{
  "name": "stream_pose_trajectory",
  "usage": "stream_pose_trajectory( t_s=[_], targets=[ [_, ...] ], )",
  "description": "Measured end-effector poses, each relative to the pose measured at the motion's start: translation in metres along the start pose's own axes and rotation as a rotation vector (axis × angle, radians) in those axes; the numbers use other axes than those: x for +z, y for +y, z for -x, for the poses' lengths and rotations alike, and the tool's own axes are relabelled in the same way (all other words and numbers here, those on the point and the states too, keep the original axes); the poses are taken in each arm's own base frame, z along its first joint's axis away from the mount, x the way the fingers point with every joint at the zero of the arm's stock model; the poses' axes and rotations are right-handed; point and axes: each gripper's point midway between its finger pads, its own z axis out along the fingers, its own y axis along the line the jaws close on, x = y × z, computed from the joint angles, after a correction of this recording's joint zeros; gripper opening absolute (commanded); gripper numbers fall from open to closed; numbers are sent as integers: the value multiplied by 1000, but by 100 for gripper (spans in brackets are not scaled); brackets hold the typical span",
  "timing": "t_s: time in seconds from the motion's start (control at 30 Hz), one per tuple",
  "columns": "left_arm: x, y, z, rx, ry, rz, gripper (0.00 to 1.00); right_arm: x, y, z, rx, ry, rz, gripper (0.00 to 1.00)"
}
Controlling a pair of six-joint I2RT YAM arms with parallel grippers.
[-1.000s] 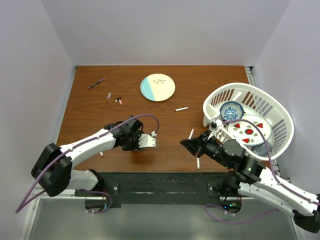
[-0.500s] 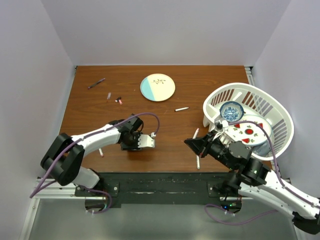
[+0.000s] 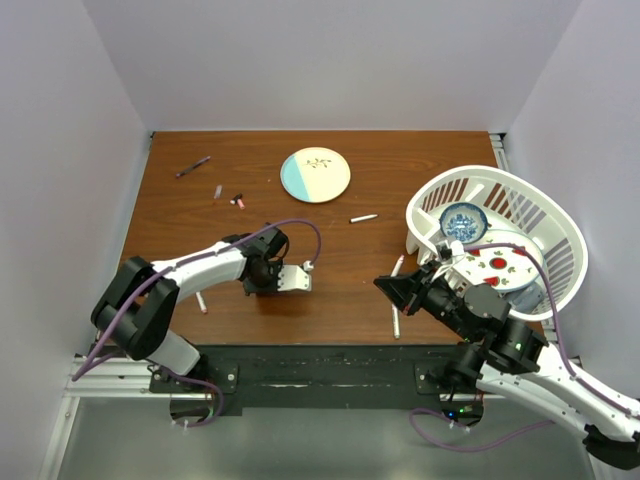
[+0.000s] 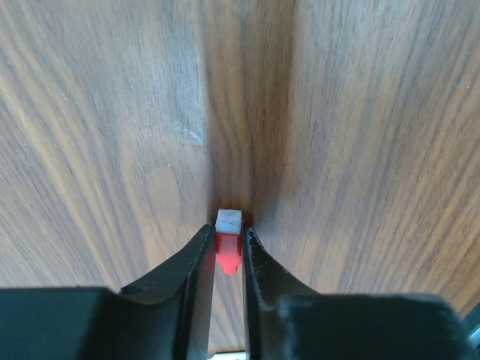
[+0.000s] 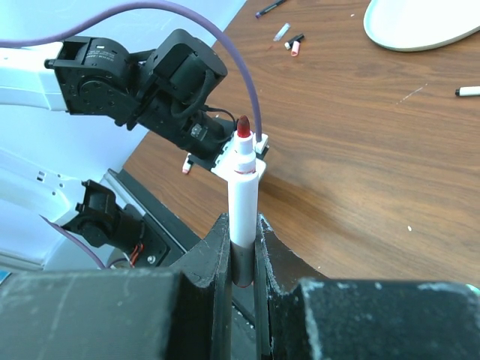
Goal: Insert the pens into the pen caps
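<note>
My left gripper (image 4: 227, 234) points down at the table and is shut on a small red pen cap (image 4: 226, 249) with a white end, close over the wood. In the top view it sits left of centre (image 3: 268, 280). My right gripper (image 5: 241, 225) is shut on a white pen (image 5: 243, 184) with a bare red tip that points up. In the top view this pen (image 3: 397, 266) sticks out of the right gripper (image 3: 402, 284). More pens lie on the table: one white (image 3: 395, 322), another white (image 3: 363, 217), one dark purple (image 3: 193, 166). Loose caps (image 3: 238, 200) lie at the back left.
A round plate (image 3: 315, 174) lies at the back centre. A white basket (image 3: 560, 235) with dishes stands at the right. A short pen with a pink end (image 3: 201, 303) lies by the left arm. The near table edge is just below both grippers.
My right gripper has shifted a little to the right with the pen. The left arm's elbow has swung in and back while its gripper stayed over the same spot.
</note>
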Motion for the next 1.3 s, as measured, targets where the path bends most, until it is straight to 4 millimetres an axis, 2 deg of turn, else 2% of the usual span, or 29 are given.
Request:
stream_pose_trajectory(
  t_s=[0.07,0.1,0.17,0.3,0.4,0.5,0.6,0.7,0.73,0.8,0.83,0.9,1.0,1.13,1.3],
  targets=[
    [0,-1,1,-5,-8,-6,11,0,0,1,-2,0,-1,0],
    [0,-2,2,-11,-15,-11,5,-1,0,1,-3,-1,0,0],
    [1,-4,6,-29,-32,-20,0,-1,0,1,-3,-2,0,0],
    [0,-12,18,-69,-62,-39,0,-1,0,1,-3,0,-2,0],
    [-4,-21,39,-94,-113,-68,0,-1,0,0,-2,2,-1,0],
    [-17,-22,65,-110,-191,-60,0,-1,1,-1,2,6,3,0],
    [-51,-15,92,-146,-348,6,0,-1,2,-2,6,12,10,0],
    [-110,4,126,-211,-597,143,0,0,4,-8,9,27,31,0],
    [-139,12,140,-254,-719,196,0,0,5,-11,8,36,41,0],
    [-181,19,158,-312,-892,243,0,2,7,-17,6,51,65,0],
    [-199,21,167,-346,-976,247,0,2,9,-20,2,61,80,0],
    [-223,19,183,-395,-1100,204,0,4,15,-25,-8,88,115,0],
    [-239,13,207,-485,-1229,62,0,8,26,-34,-31,136,176,0],
    [-237,-3,231,-601,-1344,-185,0,11,41,-46,-55,195,272,0],
    [-232,-21,236,-718,-1442,-395,0,19,58,-59,-67,255,370,0]
  ],
)
